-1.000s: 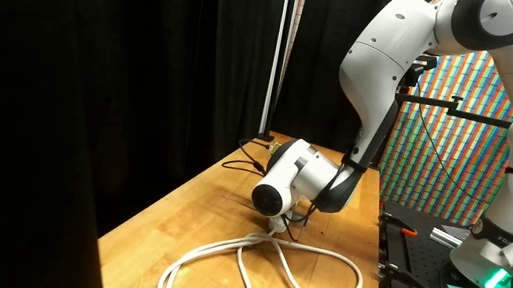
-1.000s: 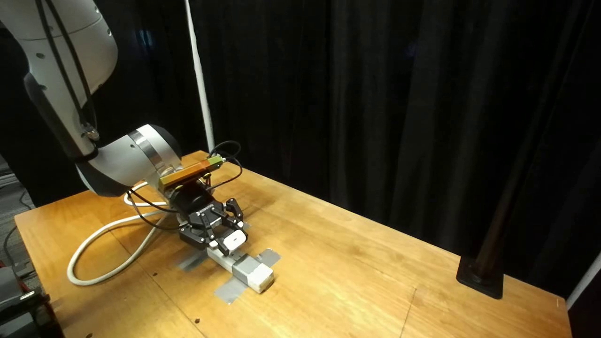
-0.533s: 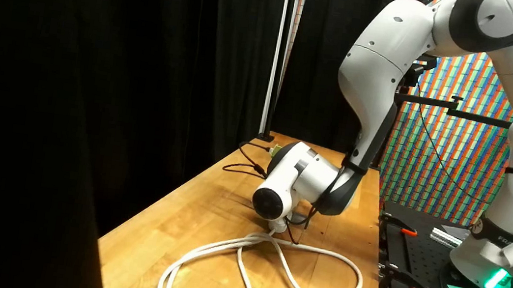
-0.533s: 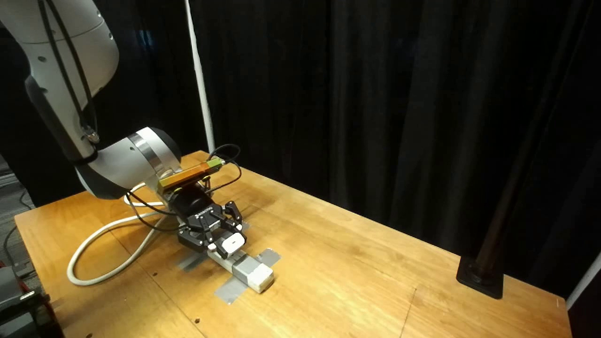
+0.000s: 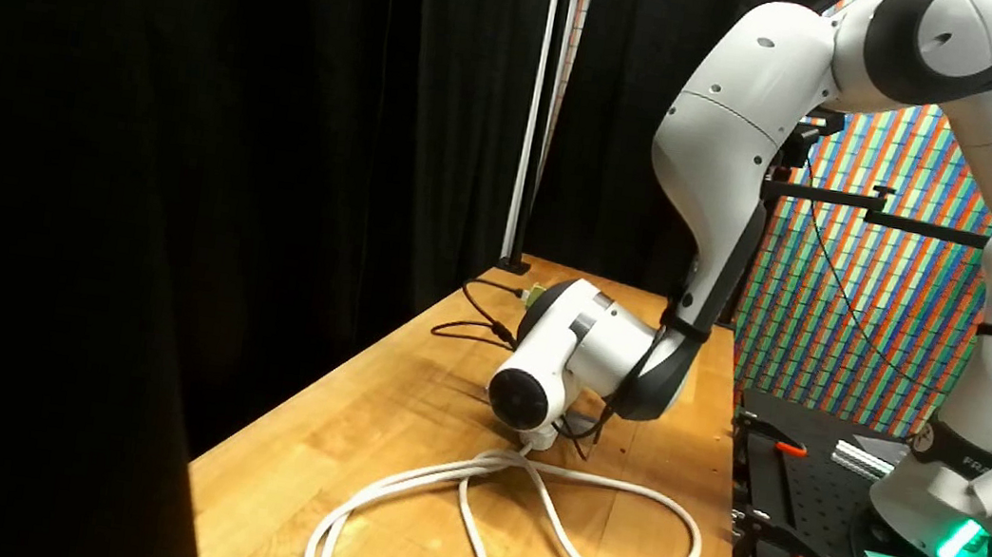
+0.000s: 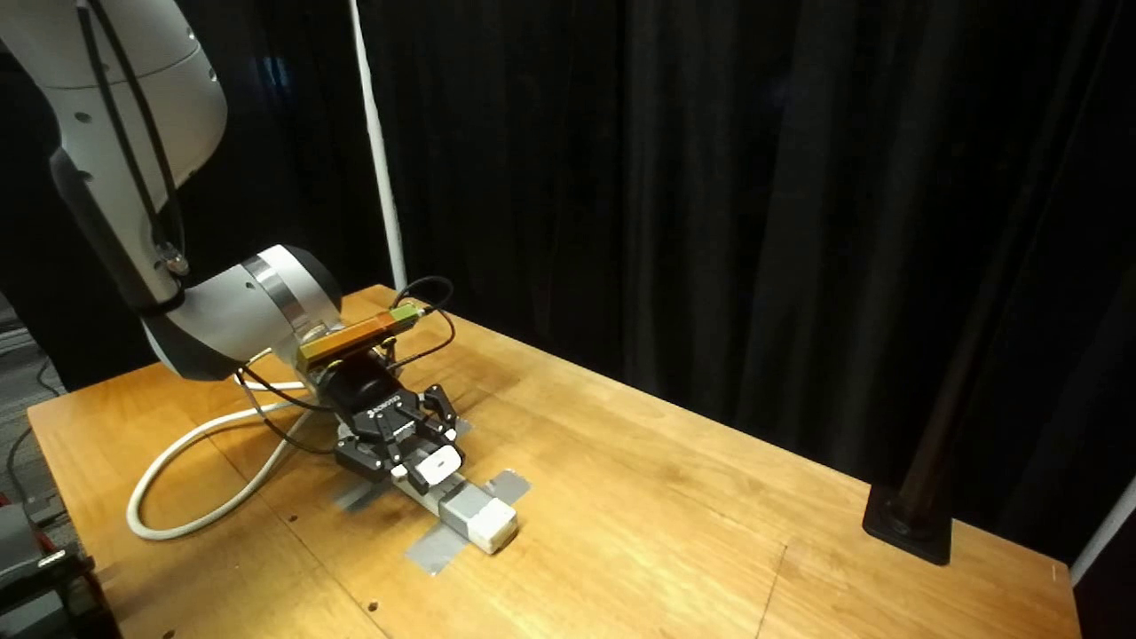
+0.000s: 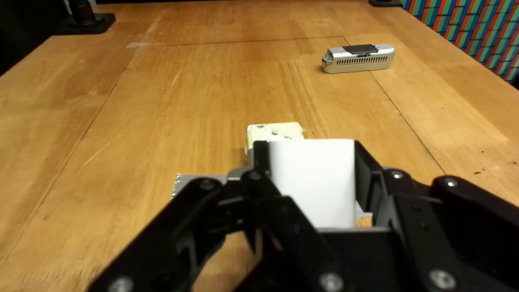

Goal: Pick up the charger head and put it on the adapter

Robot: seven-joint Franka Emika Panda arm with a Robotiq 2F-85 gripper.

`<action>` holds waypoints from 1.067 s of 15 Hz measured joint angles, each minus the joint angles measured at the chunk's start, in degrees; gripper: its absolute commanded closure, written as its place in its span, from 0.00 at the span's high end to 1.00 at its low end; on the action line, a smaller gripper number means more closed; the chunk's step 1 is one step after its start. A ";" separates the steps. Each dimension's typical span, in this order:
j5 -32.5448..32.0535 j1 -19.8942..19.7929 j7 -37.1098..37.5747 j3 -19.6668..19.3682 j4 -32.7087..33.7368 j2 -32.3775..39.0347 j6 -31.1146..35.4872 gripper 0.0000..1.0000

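A black, two-fingered gripper (image 7: pixel 311 156) grasps a small, white, cube-like charger head (image 6: pixel 439 464) over the long, off-white power-strip adapter (image 6: pixel 493 524); whether they touch cannot be told. Grey tape (image 6: pixel 464 506) crosses the adapter on a brown wooden table (image 6: pixel 639 541). In an exterior view, a thick white cord (image 6: pixel 160 534) loops at left.

Silver slotted object (image 7: pixel 359 61) on wooden table (image 7: pixel 182 101)

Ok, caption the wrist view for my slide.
Gripper holding the charger head, one end of the adapter showing beyond it, a silver object farther back on the table.
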 measured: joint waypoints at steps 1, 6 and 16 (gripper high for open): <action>0.00 0.00 0.22 0.01 0.03 0.00 0.00 0.23; 0.00 0.00 0.81 0.01 0.81 0.01 0.00 0.23; -0.38 0.00 2.10 -0.64 1.24 0.76 -0.48 0.23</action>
